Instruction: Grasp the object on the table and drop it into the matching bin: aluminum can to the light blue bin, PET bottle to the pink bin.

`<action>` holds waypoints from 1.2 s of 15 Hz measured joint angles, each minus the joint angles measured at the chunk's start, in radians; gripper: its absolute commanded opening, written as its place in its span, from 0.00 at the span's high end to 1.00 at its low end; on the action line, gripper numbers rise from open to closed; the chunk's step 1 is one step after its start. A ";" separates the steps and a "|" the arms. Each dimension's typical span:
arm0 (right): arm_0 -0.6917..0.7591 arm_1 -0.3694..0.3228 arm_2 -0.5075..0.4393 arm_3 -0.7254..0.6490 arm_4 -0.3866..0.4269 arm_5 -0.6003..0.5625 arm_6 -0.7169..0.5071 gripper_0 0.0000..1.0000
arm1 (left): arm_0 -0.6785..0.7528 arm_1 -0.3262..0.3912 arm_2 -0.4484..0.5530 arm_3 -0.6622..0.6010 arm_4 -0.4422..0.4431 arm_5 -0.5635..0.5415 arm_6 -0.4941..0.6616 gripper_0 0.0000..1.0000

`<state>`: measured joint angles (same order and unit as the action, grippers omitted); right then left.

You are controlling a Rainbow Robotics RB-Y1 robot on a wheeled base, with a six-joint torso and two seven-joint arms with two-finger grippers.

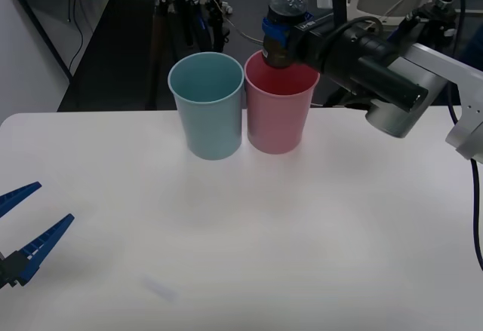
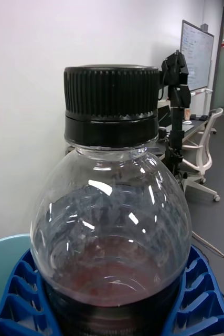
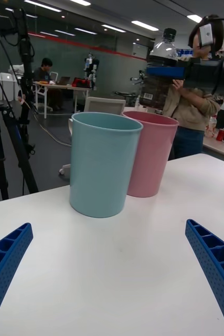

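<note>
My right gripper (image 1: 276, 31) is shut on the PET bottle (image 1: 284, 22), a small clear bottle with a black cap and dark ribbed lower body, held upright just above the mouth of the pink bin (image 1: 278, 108). The light blue bin (image 1: 207, 105) stands touching the pink one on its left, at the far middle of the white table (image 1: 249, 233). In the right wrist view the bottle (image 2: 112, 210) sits between blue fingers (image 2: 22, 294). From the left wrist, the bottle (image 3: 161, 71) hangs over the pink bin (image 3: 151, 152), beside the blue bin (image 3: 104, 163). My left gripper (image 1: 26, 222) rests open at the table's near left.
Tripod legs (image 1: 170, 14) and a dark desk stand behind the table's far edge. A person (image 3: 195, 110) stands behind the bins, off the table. Bare tabletop stretches between the bins and the near edge.
</note>
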<state>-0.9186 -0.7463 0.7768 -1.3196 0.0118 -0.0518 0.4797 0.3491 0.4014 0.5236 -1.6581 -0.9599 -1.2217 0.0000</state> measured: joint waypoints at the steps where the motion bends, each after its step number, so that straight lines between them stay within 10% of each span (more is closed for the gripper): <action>1: -0.001 0.000 0.000 0.000 0.000 0.001 -0.003 0.67 | 0.000 0.000 0.000 0.000 0.000 0.000 0.000 0.00; 2: -0.002 0.001 0.000 0.001 0.000 0.003 -0.005 0.04 | 0.000 0.000 0.000 0.000 0.000 0.000 0.000 0.00; 18: -0.008 -0.010 -0.008 -0.006 0.002 -0.004 -0.009 0.00 | 0.000 0.000 0.000 0.000 0.000 0.000 0.000 0.00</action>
<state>-0.9263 -0.7562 0.7686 -1.3258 0.0140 -0.0559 0.4710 0.3491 0.4014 0.5236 -1.6581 -0.9599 -1.2217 0.0000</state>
